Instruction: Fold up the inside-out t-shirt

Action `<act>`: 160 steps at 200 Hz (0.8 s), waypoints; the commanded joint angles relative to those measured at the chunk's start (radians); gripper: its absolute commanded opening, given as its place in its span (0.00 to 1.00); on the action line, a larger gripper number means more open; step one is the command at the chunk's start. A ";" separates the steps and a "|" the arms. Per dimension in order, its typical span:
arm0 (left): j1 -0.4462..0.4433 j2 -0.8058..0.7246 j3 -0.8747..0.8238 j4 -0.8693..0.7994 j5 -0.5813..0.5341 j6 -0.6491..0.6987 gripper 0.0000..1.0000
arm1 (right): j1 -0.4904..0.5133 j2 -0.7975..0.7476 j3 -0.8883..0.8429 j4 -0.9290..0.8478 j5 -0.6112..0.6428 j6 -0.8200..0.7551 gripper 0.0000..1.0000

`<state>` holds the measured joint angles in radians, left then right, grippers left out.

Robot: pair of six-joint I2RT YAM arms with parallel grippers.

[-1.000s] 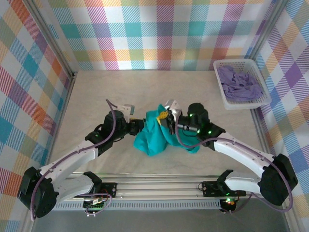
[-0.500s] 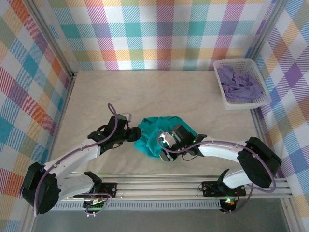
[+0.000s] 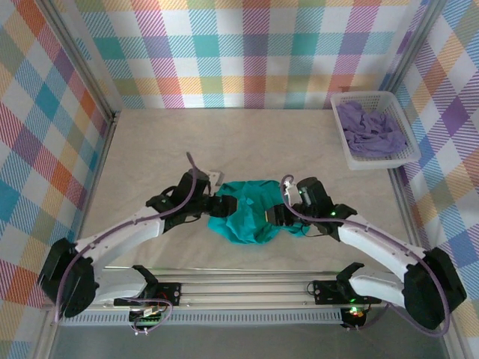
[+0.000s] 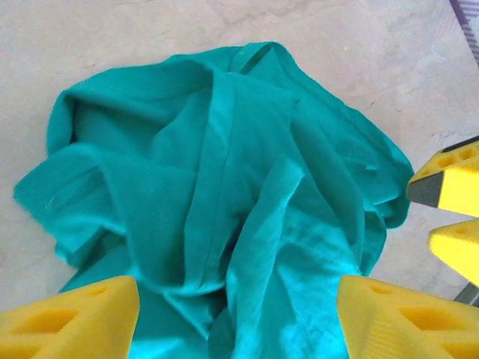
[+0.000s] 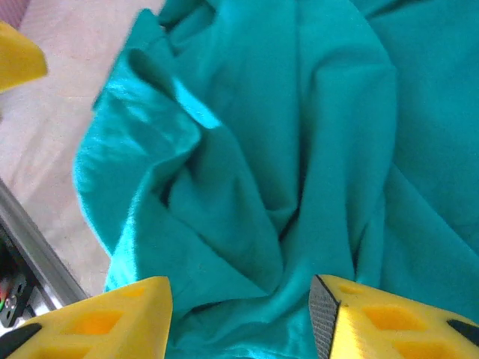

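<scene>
Left jaws and right jaws gape released at opposite edges of the bunched t-shirt (image 3: pixel 251 213), bare table (image 3: pixel 262 142) beyond.

Teal t-shirt (image 3: pixel 248 223) crumpled between left claw (image 3: pixel 227 204), right claw (image 3: pixel 274 215).

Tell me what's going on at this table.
Two robot arms flank a teal t-shirt, which lies in a crumpled heap in the middle of the table, not yet folded. The left gripper and the right gripper sit at opposite sides of the heap, both with jaws open over the bunched cloth, neither clamping it. A lavender garment lies in a white basket at the far right corner.
</scene>
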<state>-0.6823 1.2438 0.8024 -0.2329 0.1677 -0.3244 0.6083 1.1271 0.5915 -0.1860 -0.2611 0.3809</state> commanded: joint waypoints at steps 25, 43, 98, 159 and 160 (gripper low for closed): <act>-0.035 0.214 0.131 0.021 0.023 0.104 0.64 | 0.005 0.122 0.031 0.037 -0.118 0.071 0.46; -0.036 0.277 0.173 0.020 0.024 0.111 0.45 | 0.010 0.153 0.016 0.085 -0.153 0.084 0.44; -0.033 0.071 0.033 0.098 0.152 0.111 0.00 | 0.000 0.139 0.067 -0.003 -0.092 0.001 0.36; -0.042 -0.286 -0.287 -0.003 0.159 -0.088 0.08 | -0.033 0.115 0.156 -0.033 -0.077 -0.084 0.39; -0.042 -0.290 -0.289 -0.006 0.159 -0.089 0.08 | -0.033 0.115 0.156 -0.033 -0.077 -0.084 0.39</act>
<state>-0.7120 1.0328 0.5934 -0.1867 0.3061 -0.3183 0.5804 1.2316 0.6857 -0.2012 -0.3328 0.3569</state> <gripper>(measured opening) 0.059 0.385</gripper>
